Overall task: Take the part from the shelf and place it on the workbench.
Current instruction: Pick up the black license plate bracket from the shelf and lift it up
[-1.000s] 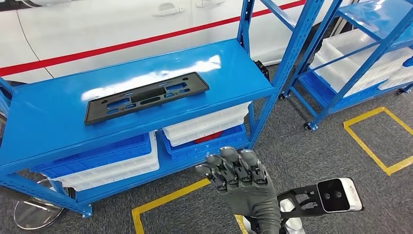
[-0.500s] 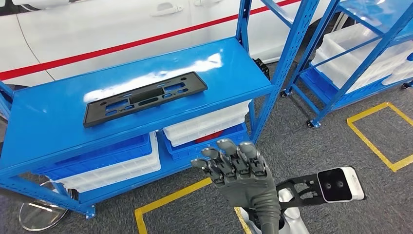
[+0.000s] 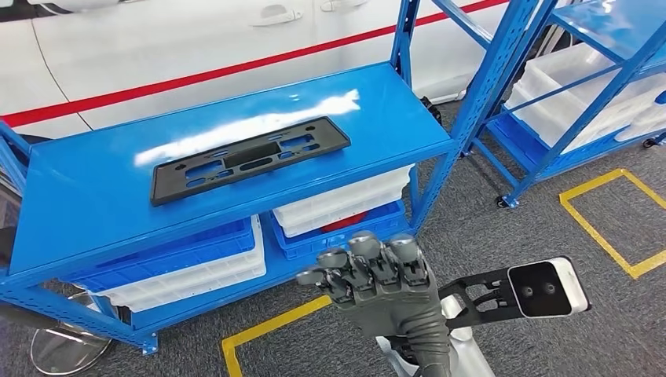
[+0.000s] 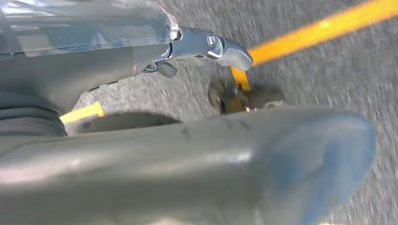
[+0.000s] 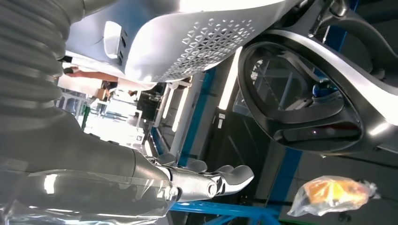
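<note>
The part, a long flat black plastic plate with cut-outs, lies on the top board of the blue shelf, near its middle. My right hand is raised in front of the shelf's lower level, below and to the right of the part and well apart from it. Its fingers point up, slightly spread, and hold nothing; the right wrist view shows the fingers stretched out and bare. In the left wrist view my left hand hangs over grey carpet with a finger extended and nothing in it.
White and blue bins sit on the shelf's lower level. A second blue rack with white bins stands to the right. A white car is behind the shelf. Yellow tape marks the carpet; a round metal base lies lower left.
The whole picture has shifted a little to the right, so the camera has moved. My right hand stays raised and bare, drifting slightly left.
</note>
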### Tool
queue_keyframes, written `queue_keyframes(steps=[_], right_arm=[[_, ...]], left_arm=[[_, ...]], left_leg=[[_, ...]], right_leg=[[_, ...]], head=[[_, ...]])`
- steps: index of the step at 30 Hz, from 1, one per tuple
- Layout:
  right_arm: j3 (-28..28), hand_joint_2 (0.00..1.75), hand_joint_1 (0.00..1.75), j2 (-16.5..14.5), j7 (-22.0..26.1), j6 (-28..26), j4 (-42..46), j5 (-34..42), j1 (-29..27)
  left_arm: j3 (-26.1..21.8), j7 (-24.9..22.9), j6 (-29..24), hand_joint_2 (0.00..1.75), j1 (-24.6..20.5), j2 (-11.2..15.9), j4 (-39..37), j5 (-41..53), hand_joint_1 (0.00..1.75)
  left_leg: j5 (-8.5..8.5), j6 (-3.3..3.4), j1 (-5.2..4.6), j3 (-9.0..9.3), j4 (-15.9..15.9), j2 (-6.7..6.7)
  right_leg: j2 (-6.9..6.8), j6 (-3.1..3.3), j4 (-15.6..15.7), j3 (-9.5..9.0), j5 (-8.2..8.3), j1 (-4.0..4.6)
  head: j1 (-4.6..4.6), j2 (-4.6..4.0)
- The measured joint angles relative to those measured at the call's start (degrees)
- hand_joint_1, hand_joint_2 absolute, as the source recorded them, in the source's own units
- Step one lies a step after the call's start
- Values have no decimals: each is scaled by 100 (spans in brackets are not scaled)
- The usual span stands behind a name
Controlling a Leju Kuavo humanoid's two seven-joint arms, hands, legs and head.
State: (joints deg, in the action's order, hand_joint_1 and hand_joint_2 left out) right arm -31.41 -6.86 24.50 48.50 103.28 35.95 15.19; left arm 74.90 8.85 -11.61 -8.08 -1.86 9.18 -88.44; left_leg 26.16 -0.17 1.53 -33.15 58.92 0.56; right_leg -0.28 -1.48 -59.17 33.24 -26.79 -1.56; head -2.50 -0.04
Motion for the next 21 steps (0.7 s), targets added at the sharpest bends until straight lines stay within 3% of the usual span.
queue_keyframes(steps=[2, 4, 5, 6, 7, 10, 12, 14, 16, 18, 20, 21], right_arm=[[-2, 175, 0, 0, -40, -26, -3, 7, 15], [-5, 175, 0, 0, -66, -69, -3, 19, 15], [-7, 175, 0, 0, -72, -87, -3, 27, 7], [-8, 175, 0, 0, -79, -98, -2, 34, -2], [-9, 175, 0, 0, -86, -105, -2, 38, -11], [-10, 175, 0, 0, -97, -120, 13, 14, -32], [-11, 175, 0, 0, -84, -126, 26, -29, -57], [-13, 175, 0, -1, -56, -127, 34, -60, -92], [-14, 87, 0, -9, -37, -132, 45, -90, -118], [-15, 0, 0, -22, -32, -138, 51, -125, -142], [-15, 0, 0, -28, -31, -151, 52, -152, -180], [-15, 0, 0, -28, -31, -162, 52, -161, -199]], left_arm=[[0, -33, -19, 0, -6, 2, -4, 20, 0], [1, -56, -22, 0, -7, 2, -7, 32, 0], [1, -63, -22, 0, -4, 2, -7, 36, 0], [2, -67, -22, 0, -3, 2, -8, 41, 0], [3, -71, -24, 0, -2, 2, -8, 51, 0], [5, -81, -30, 0, -7, -4, -10, 89, 0], [10, -95, -32, 0, -10, -10, -12, 109, 0], [20, -119, -33, 0, -14, -9, -14, 129, 0], [38, -138, -32, 0, -24, -7, -15, 143, 0], [59, -150, -31, 0, -30, -4, -15, 156, 0], [82, -163, -32, 0, -23, -2, -15, 175, 0], [93, -174, -32, 0, -20, 0, -15, 185, 0]], left_leg=[[-15, 84, -9, 3, -17, -4], [-10, 128, -42, -1, -16, -9], [-6, 140, -63, 2, -15, -9], [0, 151, -85, 9, -15, -6], [6, 162, -109, 24, -14, -1], [31, 172, -165, 66, -12, 18], [42, 138, -174, 60, -14, 17], [49, 80, -178, 67, -34, 7], [146, 22, -181, 35, 81, -7], [433, -29, -156, -208, 615, -15], [711, -84, -117, -588, 1348, -16], [720, -109, -99, -697, 1531, -18]], right_leg=[[0, -22, -430, 197, -262, -11], [3, -17, -1215, 585, -615, 9], [3, -6, -1521, 748, -699, 23], [4, 17, -1630, 819, -668, 38], [6, 57, -1506, 774, -527, 58], [14, 239, -410, 273, 16, 149], [13, 288, -45, 117, 93, 190], [18, 278, 16, 97, 103, 183], [12, 290, 110, 37, 126, 139], [-4, 313, 166, -10, 133, 110], [-9, 323, 163, -17, 117, 107], [-8, 317, 161, -25, 106, 105]], head=[[3, 0], [4, 0], [4, 0], [4, 0], [4, 0], [0, 0], [0, 0], [4, 0], [-2, 0], [-14, 0], [-19, 0], [-19, 0]])
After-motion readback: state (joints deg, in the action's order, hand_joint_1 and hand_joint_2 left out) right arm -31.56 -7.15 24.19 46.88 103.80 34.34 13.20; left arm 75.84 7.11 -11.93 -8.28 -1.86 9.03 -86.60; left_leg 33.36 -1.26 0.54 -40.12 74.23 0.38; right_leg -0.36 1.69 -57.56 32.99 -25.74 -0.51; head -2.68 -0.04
